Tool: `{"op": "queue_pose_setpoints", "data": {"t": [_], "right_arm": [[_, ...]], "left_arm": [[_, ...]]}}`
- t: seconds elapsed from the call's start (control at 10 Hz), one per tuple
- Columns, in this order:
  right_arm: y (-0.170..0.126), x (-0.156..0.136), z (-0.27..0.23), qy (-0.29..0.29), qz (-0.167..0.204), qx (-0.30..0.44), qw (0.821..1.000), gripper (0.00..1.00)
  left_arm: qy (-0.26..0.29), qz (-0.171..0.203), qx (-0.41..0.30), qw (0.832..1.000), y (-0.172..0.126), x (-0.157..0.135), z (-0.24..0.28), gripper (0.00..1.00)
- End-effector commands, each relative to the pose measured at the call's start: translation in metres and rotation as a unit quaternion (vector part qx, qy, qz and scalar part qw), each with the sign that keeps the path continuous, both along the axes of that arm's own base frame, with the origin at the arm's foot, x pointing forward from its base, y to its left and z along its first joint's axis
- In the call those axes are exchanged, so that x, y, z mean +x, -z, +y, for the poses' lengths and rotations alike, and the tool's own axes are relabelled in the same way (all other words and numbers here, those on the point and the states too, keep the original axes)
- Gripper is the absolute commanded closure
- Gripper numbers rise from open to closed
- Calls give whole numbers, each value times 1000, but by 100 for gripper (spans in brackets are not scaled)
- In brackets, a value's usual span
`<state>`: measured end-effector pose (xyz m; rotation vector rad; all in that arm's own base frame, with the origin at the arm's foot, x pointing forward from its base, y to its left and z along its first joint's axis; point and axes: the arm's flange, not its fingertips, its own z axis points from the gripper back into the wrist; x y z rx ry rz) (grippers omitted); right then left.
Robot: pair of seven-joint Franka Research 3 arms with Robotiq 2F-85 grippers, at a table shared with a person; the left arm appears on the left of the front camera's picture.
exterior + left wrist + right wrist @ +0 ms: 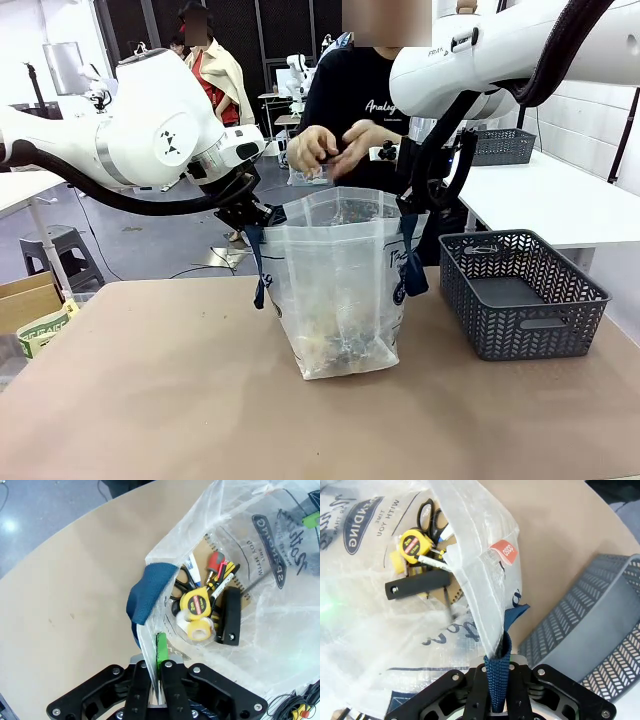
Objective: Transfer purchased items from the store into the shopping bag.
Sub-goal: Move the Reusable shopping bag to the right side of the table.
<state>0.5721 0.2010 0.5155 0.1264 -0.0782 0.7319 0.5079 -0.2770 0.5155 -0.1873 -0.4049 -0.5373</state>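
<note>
Shopping bag (340, 290) upright, mouth up; L jaws pinch rim (149, 647), R jaws pinch strap (497, 675).

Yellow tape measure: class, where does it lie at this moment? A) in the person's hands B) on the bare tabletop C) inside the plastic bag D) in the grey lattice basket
C: the left wrist view shows the yellow tape measure lying at the bottom of the shopping bag, next to the scissors and a black bar.
</note>
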Motion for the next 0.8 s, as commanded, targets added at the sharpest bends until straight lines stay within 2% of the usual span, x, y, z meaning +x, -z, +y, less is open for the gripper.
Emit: {"op": "queue_pose_setpoints", "data": {"t": [0.0,0.7], "right_arm": [[0,0,-1,2,0,0,1000,100],[0,0,-1,2,0,0,1000,100]], "left_arm": [[-4,-1,2,1000,0,1,1,100],[-4,-1,2,1000,0,1,1,100]]}}
